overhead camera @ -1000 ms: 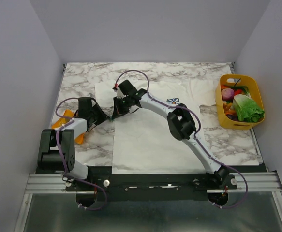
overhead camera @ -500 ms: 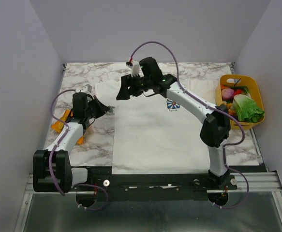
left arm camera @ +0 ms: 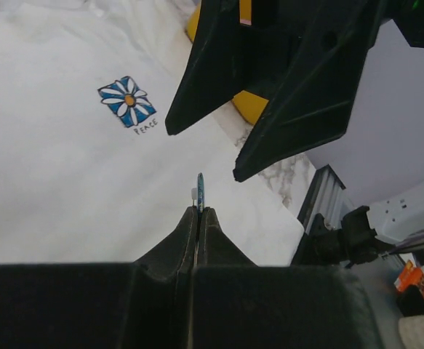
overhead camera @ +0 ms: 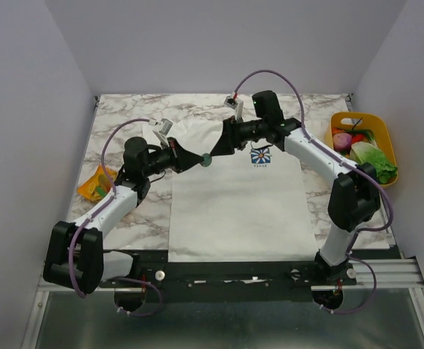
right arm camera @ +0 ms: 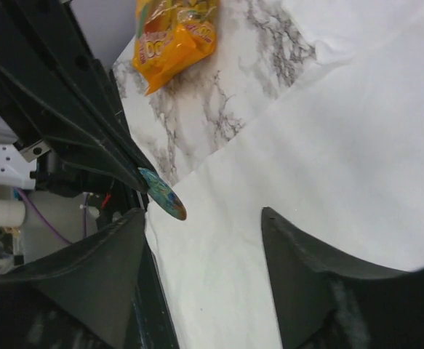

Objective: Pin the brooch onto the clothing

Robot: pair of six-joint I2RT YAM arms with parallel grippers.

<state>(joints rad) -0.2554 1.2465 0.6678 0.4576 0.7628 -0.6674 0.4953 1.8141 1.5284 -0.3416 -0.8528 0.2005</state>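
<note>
One brooch, pinched by the left hand, over one T-shirt

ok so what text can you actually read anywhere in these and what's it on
"PEACE": under the blue flower print on the white T-shirt, left wrist view.
Orange snack bag: printed letters, too crumpled and blurred to read.
Brooch: coloured face, no legible text.
In the top view the shirt's caption is too small to read.
</note>
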